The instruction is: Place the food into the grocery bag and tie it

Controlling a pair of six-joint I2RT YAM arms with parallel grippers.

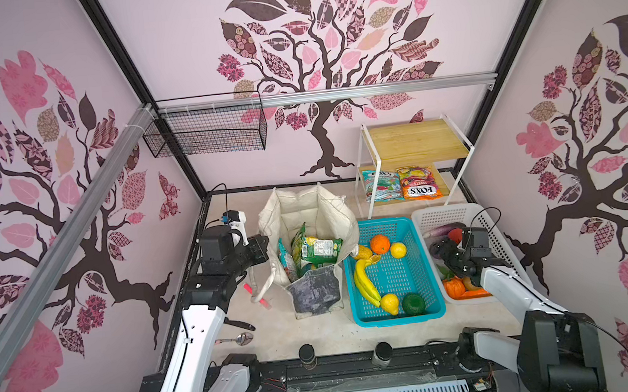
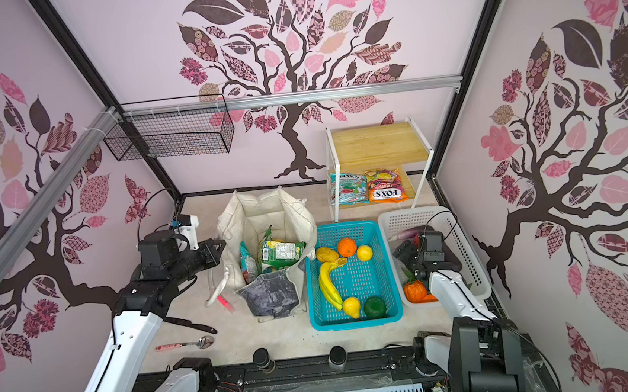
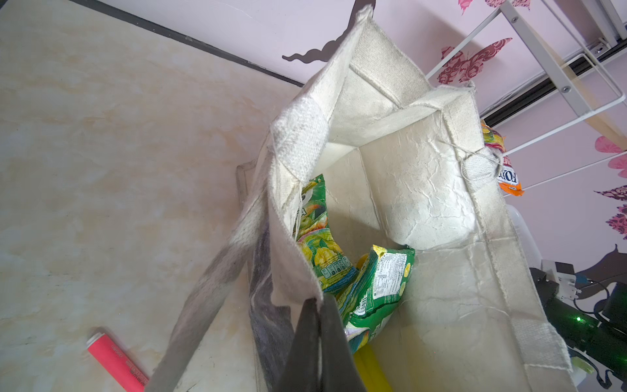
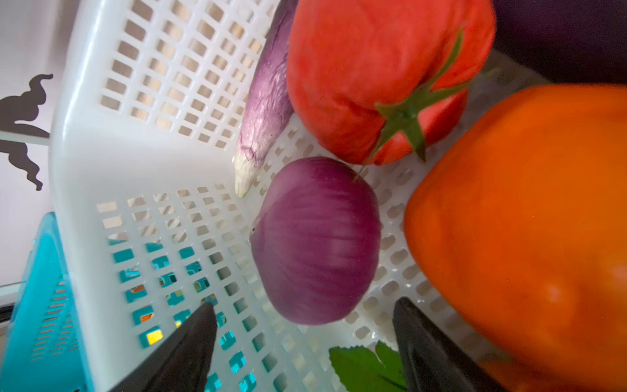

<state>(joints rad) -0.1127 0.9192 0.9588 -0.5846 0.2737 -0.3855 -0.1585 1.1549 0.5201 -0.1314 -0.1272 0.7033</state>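
Mid-pick on the purple onion [image 4: 315,241], lying in the white basket [image 4: 101,135] just beside the teal basket [image 1: 396,315], on the side away from the grocery bag [image 1: 305,205]. Right gripper [image 4: 305,303] spread wide, onion just ahead between the jaws, apparently not touched yet; next: push in, close, lift clear of the tomato [image 4: 356,68] right next to it, carry across the teal basket. Left gripper [image 3: 314,319] pressed together, seemingly pinching the grocery bag's rim on the teal basket's other side.
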